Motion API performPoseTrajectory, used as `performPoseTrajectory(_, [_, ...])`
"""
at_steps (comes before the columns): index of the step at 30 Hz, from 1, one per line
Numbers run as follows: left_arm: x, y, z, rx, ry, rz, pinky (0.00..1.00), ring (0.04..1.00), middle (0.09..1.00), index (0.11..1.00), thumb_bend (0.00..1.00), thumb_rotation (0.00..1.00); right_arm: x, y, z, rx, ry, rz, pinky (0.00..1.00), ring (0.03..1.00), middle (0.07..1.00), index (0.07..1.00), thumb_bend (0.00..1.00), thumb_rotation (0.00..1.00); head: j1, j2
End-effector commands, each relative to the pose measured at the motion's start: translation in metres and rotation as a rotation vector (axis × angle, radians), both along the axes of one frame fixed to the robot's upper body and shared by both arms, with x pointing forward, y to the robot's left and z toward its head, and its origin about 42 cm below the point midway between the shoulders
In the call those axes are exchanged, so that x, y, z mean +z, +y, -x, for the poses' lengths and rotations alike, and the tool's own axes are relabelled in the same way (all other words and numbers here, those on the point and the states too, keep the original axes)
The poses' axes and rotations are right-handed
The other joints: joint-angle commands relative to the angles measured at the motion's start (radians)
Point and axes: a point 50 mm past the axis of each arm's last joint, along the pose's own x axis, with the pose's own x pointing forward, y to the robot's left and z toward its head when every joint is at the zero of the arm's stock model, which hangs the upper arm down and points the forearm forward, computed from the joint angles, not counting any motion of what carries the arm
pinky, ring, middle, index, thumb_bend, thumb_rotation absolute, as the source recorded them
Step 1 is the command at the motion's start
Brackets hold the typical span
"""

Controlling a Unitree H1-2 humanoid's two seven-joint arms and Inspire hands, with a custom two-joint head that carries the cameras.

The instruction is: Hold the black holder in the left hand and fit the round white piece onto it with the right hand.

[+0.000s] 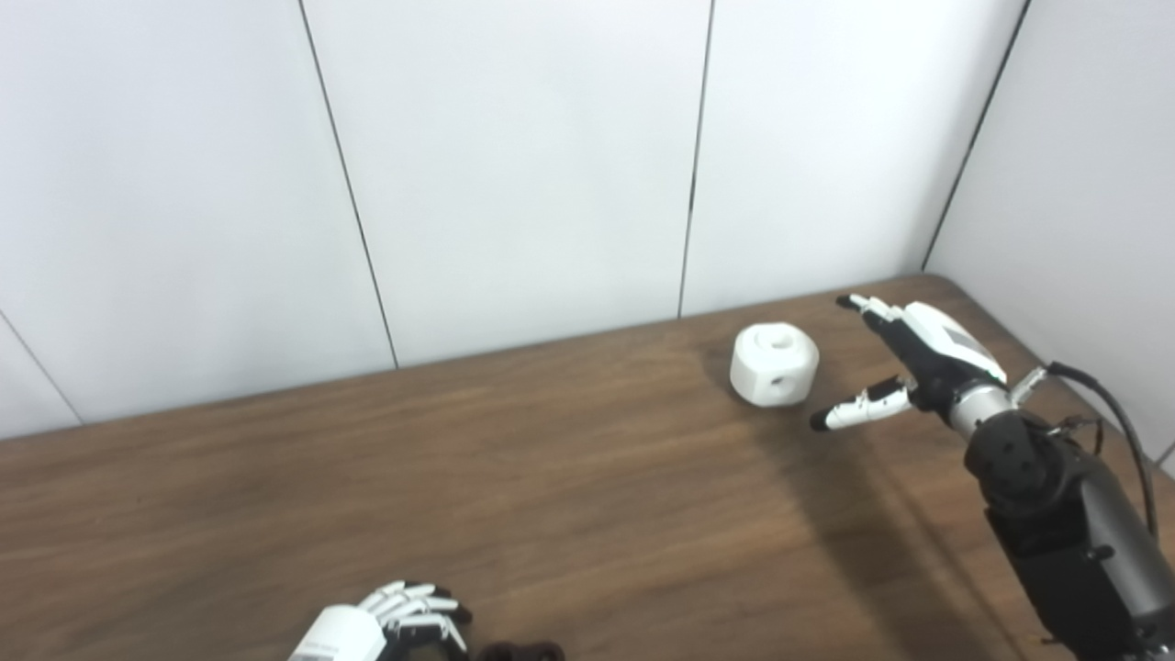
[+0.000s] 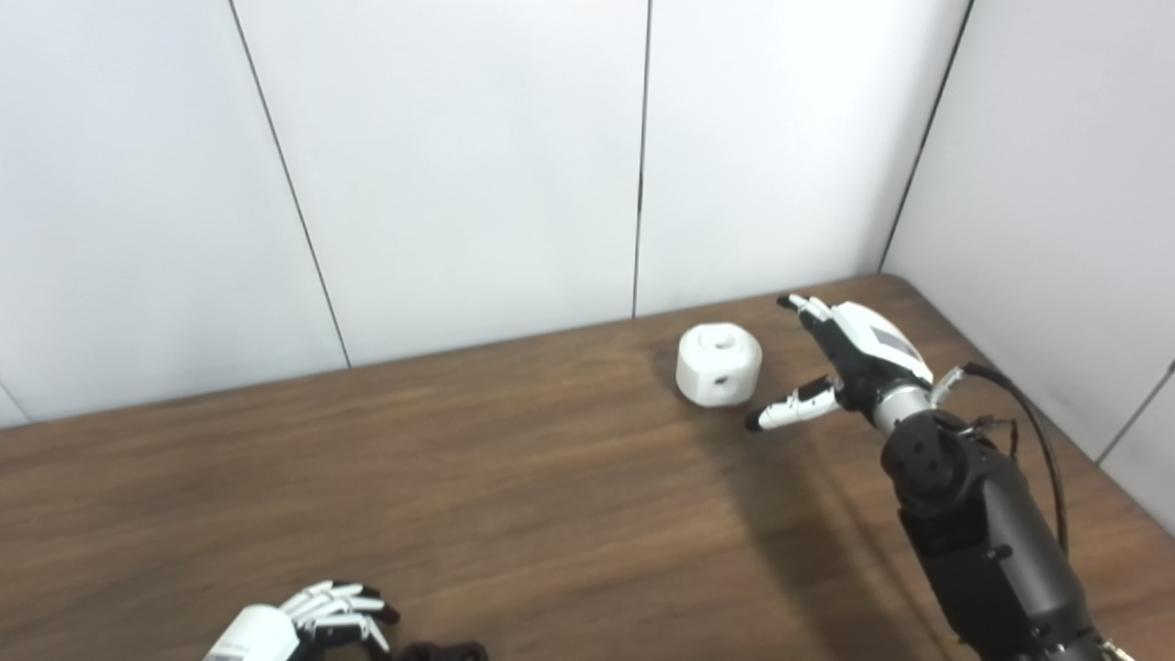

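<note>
Reaching across the far right part of the wooden bench [image 1: 551, 477], the right hand [image 1: 918, 353] hangs just beside the round white piece [image 1: 774, 364], its fingers [image 1: 863, 305] spread apart and its thumb stretched toward the piece, holding nothing and not touching it. The round white piece sits on the bench near the back wall panels [image 1: 514, 165], upright, with a raised ring and a hollow on its top face and a small dark hole in the side that faces the cameras. The right arm [image 1: 1065, 514], black with a cable looping along it, comes up from the lower right corner and casts a broad shadow on the wood below the piece. At the bottom edge, well apart from all this, the left hand [image 1: 395, 620] lies low over the bench with its fingers [image 1: 418, 601] curled partway and separated; it grips nothing that can be seen. Just beside its fingertips, cut off by the bottom edge, shows the top of the black holder [image 1: 521, 652], resting on the bench; whether the fingers touch it cannot be told.
</note>
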Motion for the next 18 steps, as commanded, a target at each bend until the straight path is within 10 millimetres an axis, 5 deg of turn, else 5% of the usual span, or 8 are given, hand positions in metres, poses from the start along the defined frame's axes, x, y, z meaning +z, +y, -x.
performPoseTrajectory(1, [-0.037, 0.003, 0.014, -0.009, 0.171, -0.154, 0.86, 0.805, 0.729, 0.485, 0.52, 0.05, 0.025, -0.006, -0.008, 0.008, -0.074, 0.059, 0.99, 1.000, 0.975, 0.936, 0.80, 0.28, 0.002, -0.009])
performPoseTrajectory(18, [-0.041, 0.002, 0.012, -0.011, 0.162, -0.147, 0.84, 0.788, 0.719, 0.485, 0.52, 0.05, 0.025, -0.004, -0.028, 0.017, -0.030, 0.086, 1.00, 1.000, 0.962, 0.931, 0.80, 0.29, 0.012, -0.006])
